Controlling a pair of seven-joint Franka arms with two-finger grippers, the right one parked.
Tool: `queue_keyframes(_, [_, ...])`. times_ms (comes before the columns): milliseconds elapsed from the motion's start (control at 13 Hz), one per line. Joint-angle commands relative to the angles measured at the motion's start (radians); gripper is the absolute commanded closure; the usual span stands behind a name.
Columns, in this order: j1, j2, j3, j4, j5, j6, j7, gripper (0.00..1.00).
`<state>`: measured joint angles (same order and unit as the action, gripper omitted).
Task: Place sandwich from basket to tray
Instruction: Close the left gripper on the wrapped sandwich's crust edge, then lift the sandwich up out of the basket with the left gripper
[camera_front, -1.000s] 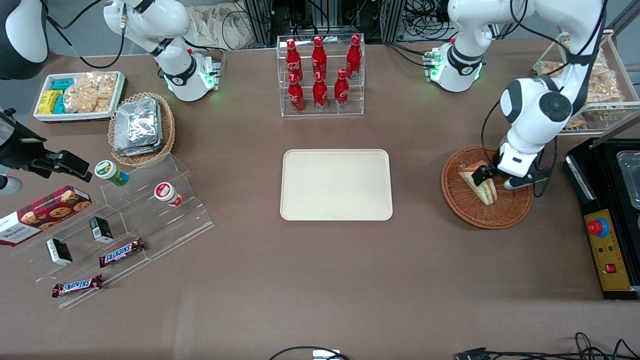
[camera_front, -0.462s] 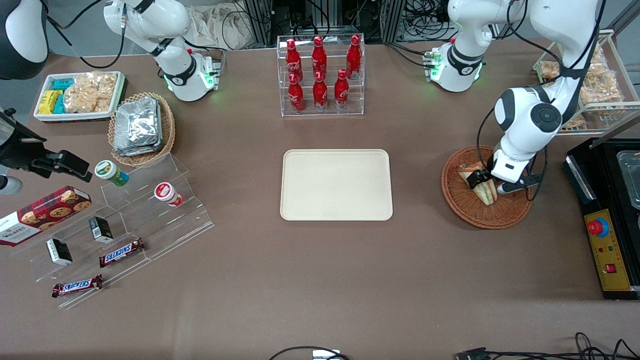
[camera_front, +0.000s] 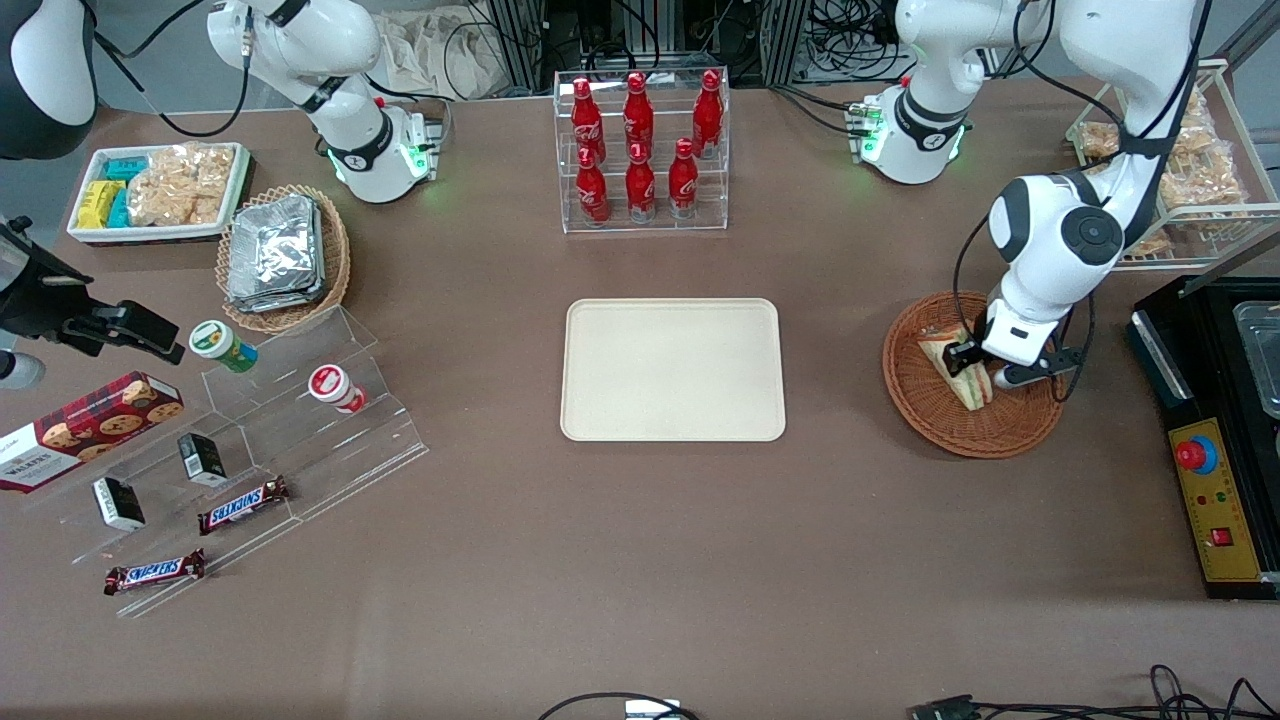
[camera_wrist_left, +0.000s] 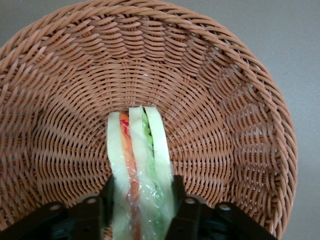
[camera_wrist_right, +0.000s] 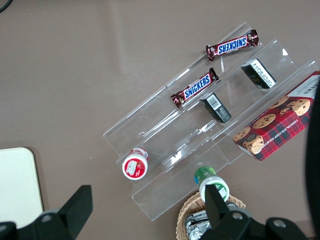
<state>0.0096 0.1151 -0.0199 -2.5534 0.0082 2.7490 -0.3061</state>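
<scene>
Sandwich: a plastic-wrapped triangular wedge (camera_wrist_left: 140, 165) of white bread with orange, red and green layers stands on edge in the basket, its cut side upward.
Gripper: the left arm's gripper (camera_wrist_left: 142, 207) sits low inside the basket, its black fingers (camera_wrist_left: 182, 210) pressed against the two bread faces, clamped on the sandwich.
Basket: the round reddish-brown wicker basket (camera_front: 930, 420) rests on the table toward the working arm's end, well apart from the tray.
Tray: the cream-beige rectangular tray (camera_front: 672, 369) lies flat at mid-table with nothing on it.
Surface: a brown tabletop (camera_front: 640, 560) carries a clear rack of red cola bottles (camera_front: 640, 145) farther from the front camera than the tray, and a black control box with a red button (camera_front: 1215, 490) beside the basket.
Parked arm's end: a tan basket of foil packets (camera_front: 280, 255), a white tub of snacks (camera_front: 160, 190), and clear acrylic steps holding Snickers bars (camera_front: 243, 503).
Room: cables (camera_front: 840, 30) and metal framing line the table's edge.
</scene>
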Motion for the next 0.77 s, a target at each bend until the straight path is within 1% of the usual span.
queue_keyframes(0, [0.001,0.005,0.002,0.004,0.003,0.006,0.01,0.88])
queue_keyframes(231, [0.003,-0.037,0.002,0.008,0.001,-0.021,0.016,0.86])
queue_keyframes(308, [0.001,-0.073,0.003,0.015,0.001,-0.072,0.016,0.86])
queue_keyframes(538, [-0.003,-0.237,0.0,0.076,0.004,-0.344,0.031,0.86])
queue_keyframes(615, [-0.005,-0.286,0.0,0.123,0.004,-0.453,0.069,0.86])
queue_keyframes(692, [-0.003,-0.319,0.0,0.201,0.003,-0.586,0.096,0.86])
